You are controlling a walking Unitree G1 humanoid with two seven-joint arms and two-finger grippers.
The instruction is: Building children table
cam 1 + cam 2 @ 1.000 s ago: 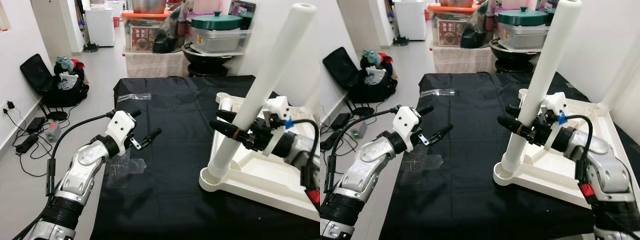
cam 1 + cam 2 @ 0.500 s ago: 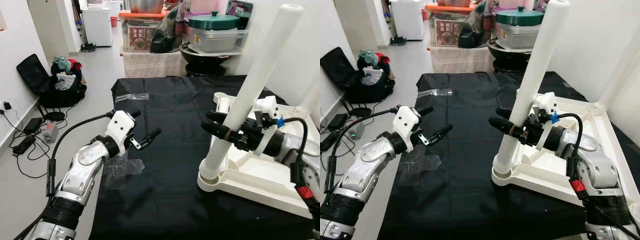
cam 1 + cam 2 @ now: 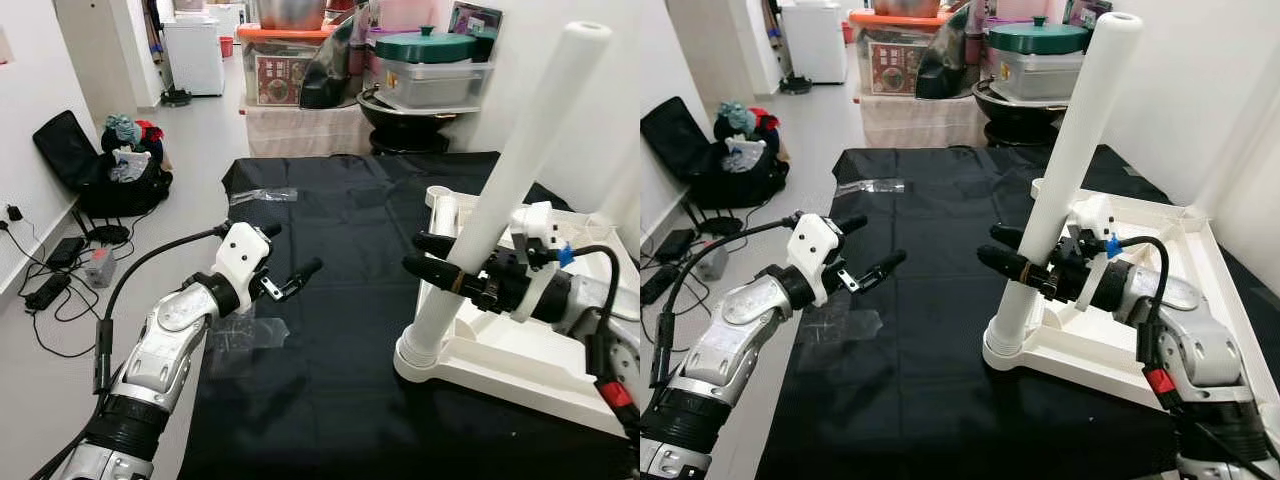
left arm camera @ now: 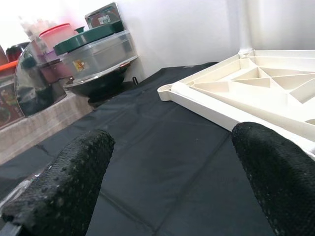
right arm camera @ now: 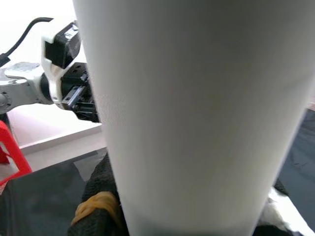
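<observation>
right gripper point(image 3: 432, 257) holds the tilted table leg point(image 3: 512, 176); left gripper point(image 3: 290, 252) hovers, jaws wide.

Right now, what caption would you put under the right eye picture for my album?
Right gripper grips a tilted white leg in the tabletop's corner socket; left gripper waits open.
</observation>
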